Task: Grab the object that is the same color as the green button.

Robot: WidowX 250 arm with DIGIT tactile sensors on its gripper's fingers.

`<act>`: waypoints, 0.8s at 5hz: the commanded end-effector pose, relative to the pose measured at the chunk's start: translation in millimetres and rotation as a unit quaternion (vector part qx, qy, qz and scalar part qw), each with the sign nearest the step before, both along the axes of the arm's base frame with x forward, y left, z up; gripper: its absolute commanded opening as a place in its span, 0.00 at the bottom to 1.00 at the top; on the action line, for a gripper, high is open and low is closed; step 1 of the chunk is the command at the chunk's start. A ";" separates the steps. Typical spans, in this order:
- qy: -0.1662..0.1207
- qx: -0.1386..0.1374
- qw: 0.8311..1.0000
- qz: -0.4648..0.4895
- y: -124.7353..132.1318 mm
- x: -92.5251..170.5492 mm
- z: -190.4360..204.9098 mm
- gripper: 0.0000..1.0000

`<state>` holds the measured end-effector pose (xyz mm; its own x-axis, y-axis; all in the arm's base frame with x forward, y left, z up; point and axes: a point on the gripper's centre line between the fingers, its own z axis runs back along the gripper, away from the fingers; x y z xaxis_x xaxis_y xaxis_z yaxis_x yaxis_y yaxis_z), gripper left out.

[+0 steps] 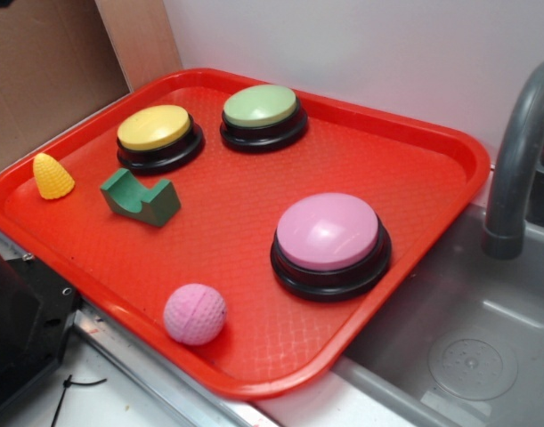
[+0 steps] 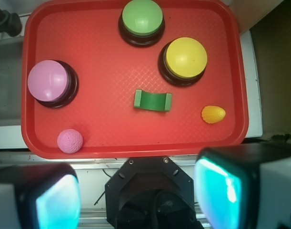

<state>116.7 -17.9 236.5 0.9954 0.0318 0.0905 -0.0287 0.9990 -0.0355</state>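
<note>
The small dark green matte block with a U-shaped notch lies on the red plastic tray, just below the yellow-capped button and well apart from the round pale green button. The fingers hang high above the tray's near edge, spread wide and empty. A good approach would centre them over the block and close across its narrow flat sides, clear of the yellow ridged cone.
</note>
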 end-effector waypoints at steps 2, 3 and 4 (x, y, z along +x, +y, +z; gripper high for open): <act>-0.021 -0.043 0.992 0.120 10.1 1.8 -13.2 1.00; -0.030 -0.061 0.971 0.227 20.4 10.1 -29.2 1.00; -0.029 -0.069 0.935 0.347 28.4 22.6 -50.5 1.00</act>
<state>138.2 7.6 177.1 0.7224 0.6884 0.0650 -0.6708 0.7205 -0.1755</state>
